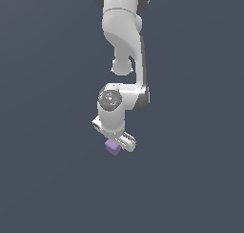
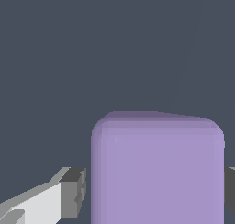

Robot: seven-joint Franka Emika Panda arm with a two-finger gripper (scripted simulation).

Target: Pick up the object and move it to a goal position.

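- On the left of the wrist view, one grey finger pad (image 2: 73, 191) of the end effector (image 1: 119, 145) stands just beside the cube's (image 2: 157, 170) left face, with a thin dark sliver between them; whether it presses the face cannot be told.
- In the middle of that view the lavender cube fills the space between the fingers, its top face square to the camera.
- On the right of the wrist view, only the edge of the second pad (image 2: 230, 191) shows, right against the cube's other side.
- So the end effector is closed in around the cube, straddling it; a firm pinch looks likely but is not proven.
- In the exterior view the cube sits at the end effector's tip, under the arm's (image 1: 125, 31) wrist, over a plain dark surface (image 1: 47, 179) whose edges are out of sight, so it cannot be placed by edge or corner.
- No shadow or contact line tells whether the cube rests on the surface or is raised.
- Judged progress: reaching and bracketing are done; lifting is unconfirmed.
- No goal marker shows in either view, so the carry to the goal looks like the part left.
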